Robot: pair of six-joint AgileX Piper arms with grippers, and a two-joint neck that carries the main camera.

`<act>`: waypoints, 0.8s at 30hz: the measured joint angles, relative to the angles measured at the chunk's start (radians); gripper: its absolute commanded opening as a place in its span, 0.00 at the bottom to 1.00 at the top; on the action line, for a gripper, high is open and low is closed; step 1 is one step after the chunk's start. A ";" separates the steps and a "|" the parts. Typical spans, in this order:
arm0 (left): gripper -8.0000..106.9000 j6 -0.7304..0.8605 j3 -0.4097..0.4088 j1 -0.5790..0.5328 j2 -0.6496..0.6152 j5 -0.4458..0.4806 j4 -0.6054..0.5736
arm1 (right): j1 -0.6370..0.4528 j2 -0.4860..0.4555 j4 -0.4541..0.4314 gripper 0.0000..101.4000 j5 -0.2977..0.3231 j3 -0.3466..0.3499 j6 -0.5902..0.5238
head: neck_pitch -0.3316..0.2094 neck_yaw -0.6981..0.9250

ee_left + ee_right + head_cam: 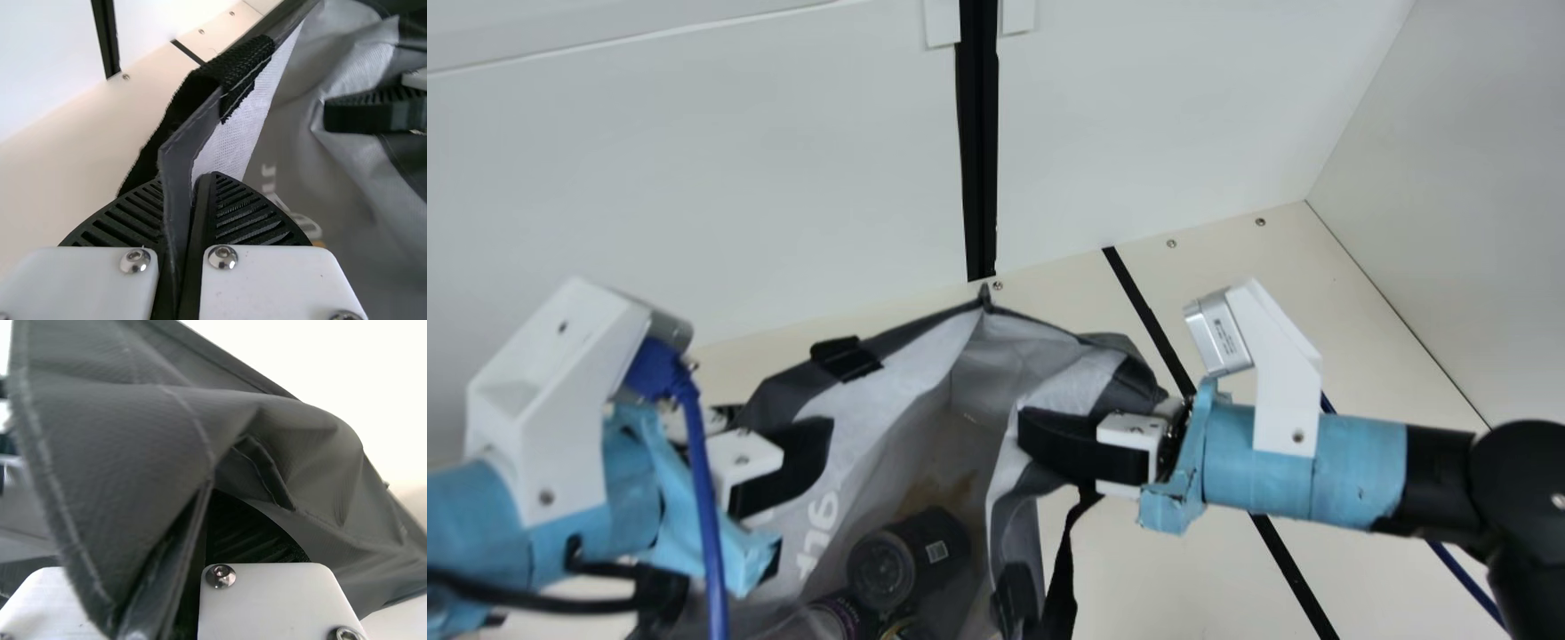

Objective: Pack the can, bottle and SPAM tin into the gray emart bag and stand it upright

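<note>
Holding one side of the gray emart bag (889, 436), the left gripper (805, 449) has its ribbed fingers (257, 217) closed, with the thin edge of the bag pinched between them. One finger is inside the bag and the other is outside. A black strap (243, 70) loops up right beside them. The right gripper (1049, 453) is squeezed shut on the bag's other side, and the gray cloth folds over part of its fingers (247, 533).

The bag is between the two arms, at the tabletop (1352, 302), and its mouth is wide open. Down inside it is a big dark round thing (916, 556) with a small pale sticker on its side. Close by it, in the bag too, are a round thing with purple on it (840, 613) and a bit of something yellow (907, 629). I cannot tell which of these is the can, the bottle or the SPAM tin. A black band (1060, 578) hangs down by the bag's right side.
</note>
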 measured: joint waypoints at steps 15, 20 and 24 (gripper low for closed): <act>0.00 0.092 -0.296 0.054 0.310 -0.042 0.004 | 0.006 0.249 0.100 0.00 0.005 -0.120 -0.373 | 0.000 0.000; 0.00 0.095 -0.432 0.064 0.421 -0.018 0.039 | 0.025 0.323 0.112 0.00 0.002 -0.166 -0.487 | 0.000 0.002; 0.00 0.092 -0.545 0.071 0.506 -0.004 0.067 | 0.082 0.371 0.128 0.00 -0.065 -0.177 -0.562 | -0.002 0.002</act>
